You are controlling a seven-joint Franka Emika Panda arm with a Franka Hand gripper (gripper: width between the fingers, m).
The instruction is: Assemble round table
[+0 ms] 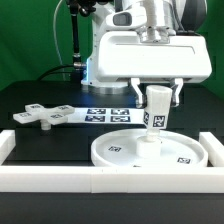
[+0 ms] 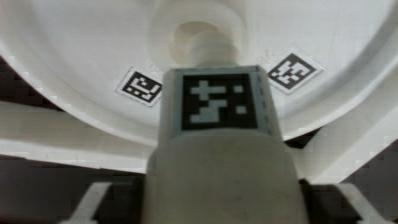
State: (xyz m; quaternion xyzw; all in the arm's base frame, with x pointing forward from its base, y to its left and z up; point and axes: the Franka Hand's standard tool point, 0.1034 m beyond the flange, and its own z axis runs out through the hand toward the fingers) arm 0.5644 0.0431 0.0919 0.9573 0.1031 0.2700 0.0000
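Note:
The large rimmed round disc (image 1: 145, 152) lies flat on the black table near the front rail. The short cylindrical leg (image 1: 156, 117) stands upright on the disc's middle, a tag on its side. My gripper (image 1: 156, 97) is shut on the leg near its top, with a finger on either side. In the wrist view the leg (image 2: 217, 140) fills the middle, running down to the disc (image 2: 80, 95), which bears two tags. The flat cross-shaped base (image 1: 41, 115) lies on the table at the exterior view's left, apart from the disc.
A long white border rail (image 1: 110, 181) runs along the front, with side rails at the exterior view's left (image 1: 8, 143) and right (image 1: 214, 146). The marker board (image 1: 105, 113) lies behind the disc. The robot's base (image 1: 100, 60) stands at the back.

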